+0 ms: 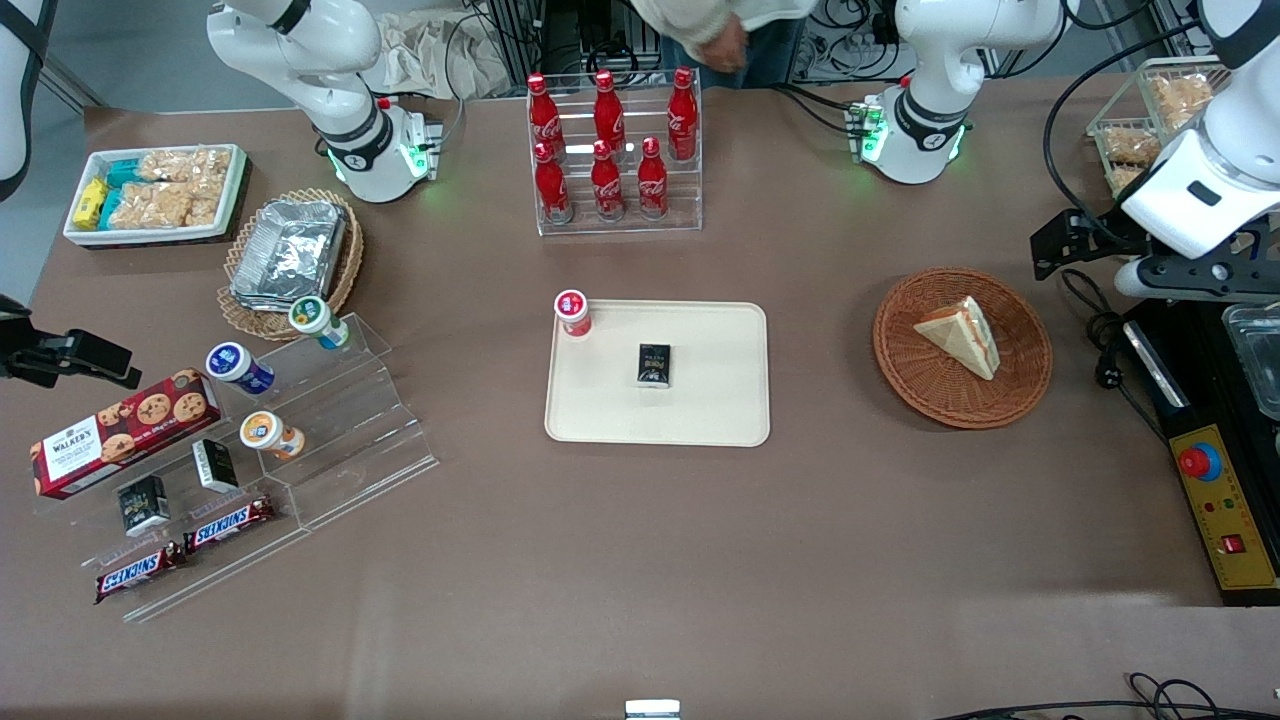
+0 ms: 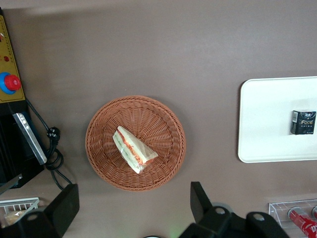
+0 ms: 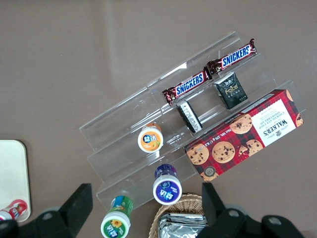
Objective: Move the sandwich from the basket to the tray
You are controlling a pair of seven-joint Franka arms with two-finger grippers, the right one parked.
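Readable text: two brown-wrapped chocolate bars (image 3: 213, 72) marked "SNICKERS" lie end to end on the lowest step of a clear acrylic stepped stand (image 1: 345, 440); a red rectangular biscuit box (image 1: 122, 432) marked "WALKERS" rests on the same stand. Six red bottles (image 1: 608, 145) with white Coca-Cola script stand in a clear rack. A small black carton (image 2: 302, 122) labelled "Force" lies on the flat cream-beige rectangular plastic tray (image 1: 710, 415), near its middle. A red-capped small cup (image 1: 572, 312) sits at the tray's corner.

The triangular white-bread sandwich wedge (image 1: 962, 333) lies in the round reddish-brown wicker basket (image 1: 915, 375), on the brown tabletop (image 1: 640, 560) toward the working arm's end, well apart from the tray. Its cut edge with red-orange and green layers runs diagonally across the basket; its pointed tip aims toward the tray.

The left arm's pincer (image 2: 133, 206) hangs high above the basket, released, its black fingers (image 2: 67, 206) spread wide and holding nothing.
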